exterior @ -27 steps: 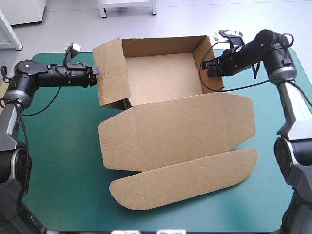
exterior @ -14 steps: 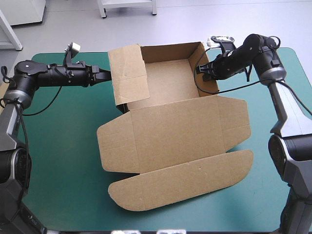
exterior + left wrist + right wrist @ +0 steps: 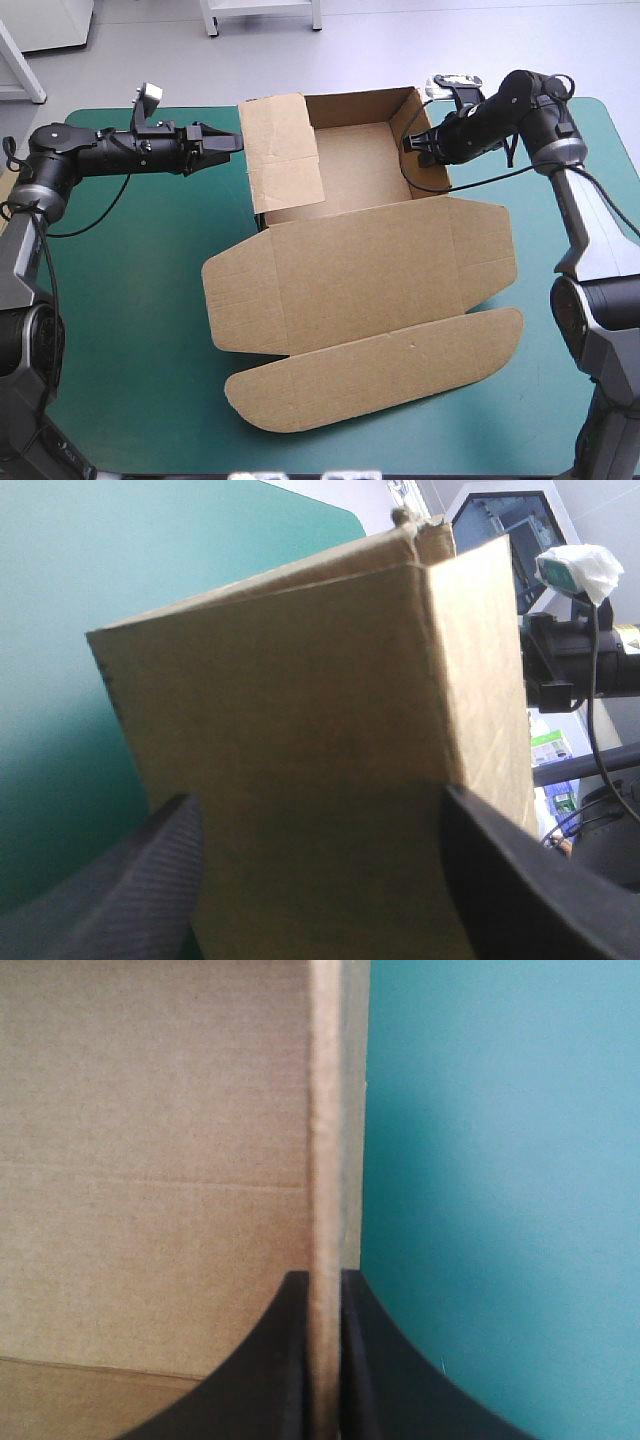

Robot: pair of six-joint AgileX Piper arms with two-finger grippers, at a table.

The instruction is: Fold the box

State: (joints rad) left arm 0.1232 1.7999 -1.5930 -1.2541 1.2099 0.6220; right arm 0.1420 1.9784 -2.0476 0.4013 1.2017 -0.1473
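The brown box [image 3: 350, 270] stands as an open tray at the far side of the table, its lid and rounded front flap lying flat toward the near edge. Its left side flap [image 3: 285, 150] leans inward over the tray. My left gripper [image 3: 232, 143] is open just outside that flap. In the left wrist view the flap [image 3: 300, 710] fills the space ahead of the left gripper [image 3: 318, 800], whose fingers stand wide apart. My right gripper [image 3: 410, 143] is shut on the tray's right wall. The right wrist view shows that wall's edge [image 3: 323, 1110] pinched in the right gripper [image 3: 323, 1278].
The teal-green cover [image 3: 120, 300] shows to the left of the lid and in a narrower strip on the right [image 3: 560, 330]. The lid's rounded flap [image 3: 380, 370] reaches close to the table's near edge. The right arm [image 3: 570, 670] shows beyond the box in the left wrist view.
The left flap has swung further inward over the tray. My left gripper opened, letting it go. The right gripper still holds the right wall.
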